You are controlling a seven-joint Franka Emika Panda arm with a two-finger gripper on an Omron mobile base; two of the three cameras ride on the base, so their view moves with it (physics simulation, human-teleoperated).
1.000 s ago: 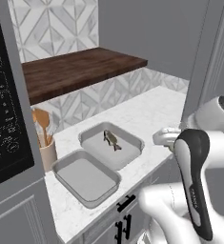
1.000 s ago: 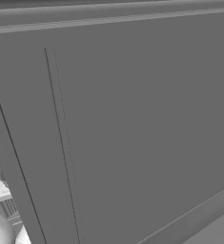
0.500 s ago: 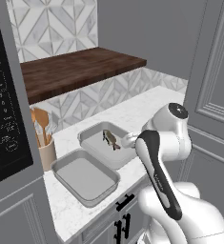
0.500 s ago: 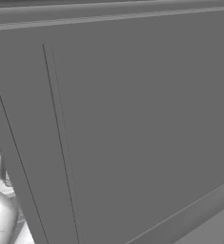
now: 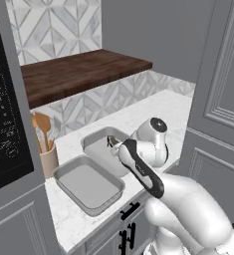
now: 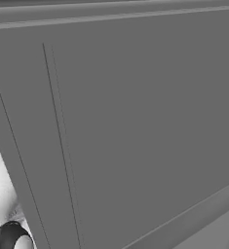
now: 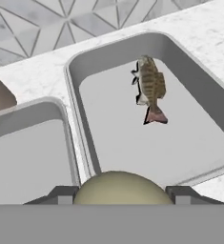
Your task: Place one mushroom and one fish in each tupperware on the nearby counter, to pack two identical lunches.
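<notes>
Presently the white marble desk (image 5: pixel 153 107) carries the two grey tupperware tubs side by side, just beside a holder of wooden utensils (image 5: pixel 45 144) at the left. In the left base view the near tub (image 5: pixel 88 183) holds nothing that can be seen, while the far tub (image 5: pixel 99 148) is partly masked by the arm. The hand view confirms that the far tub (image 7: pixel 151 138) contains one fish (image 7: pixel 150 88), lying toward its back wall.

Compared with a second ago, the arm has swung in from the right edge of the desk and now reaches over the tubs (the tubs and fish themselves have not shifted).

The end effector (image 7: pixel 120 193) is partly closed around a pale rounded mushroom (image 7: pixel 120 188), with one dark finger at either side of the cap. It hangs above the near rim of the far tub, by the wall shared with the neighbouring tub.

Judgement: the mushroom is being delivered to the fish's tub, which would complete one lunch; the second tub remains to be filled.
</notes>
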